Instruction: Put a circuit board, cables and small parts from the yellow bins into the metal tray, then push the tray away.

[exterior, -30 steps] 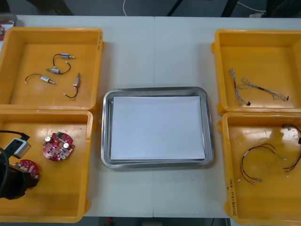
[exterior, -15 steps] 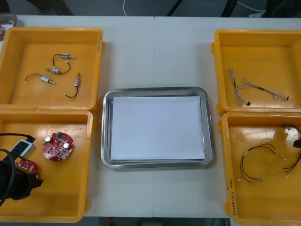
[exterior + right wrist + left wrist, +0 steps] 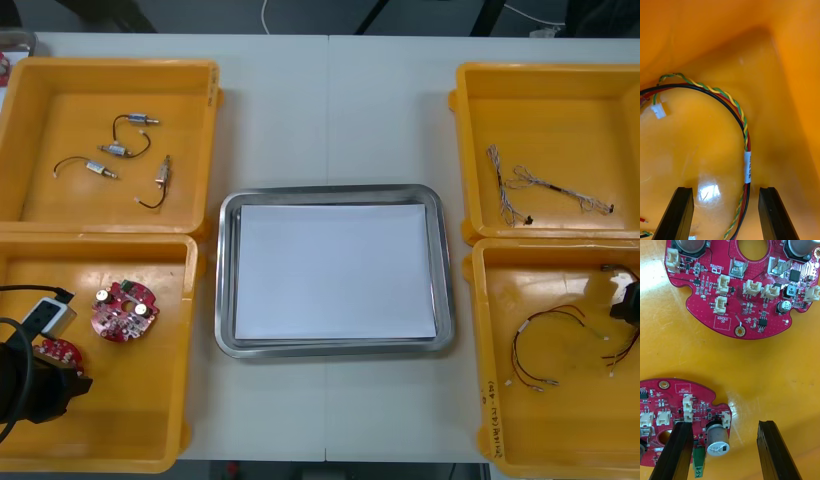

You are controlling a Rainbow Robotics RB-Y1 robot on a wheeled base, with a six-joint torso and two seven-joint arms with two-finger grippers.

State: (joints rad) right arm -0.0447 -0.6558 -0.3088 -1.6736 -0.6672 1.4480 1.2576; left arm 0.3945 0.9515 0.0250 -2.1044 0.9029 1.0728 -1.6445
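left wrist view: red circuit board (image 3: 707,311) bearing white connectors (image 3: 723,282).

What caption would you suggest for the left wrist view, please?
Open left gripper over the nearer red circuit board, a second board beyond, in a yellow bin.

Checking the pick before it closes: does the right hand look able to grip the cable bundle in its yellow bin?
Probably yes. The open right hand straddles the red, black and yellow-green cable bundle, which lies uncovered in the yellow bin between its fingers.
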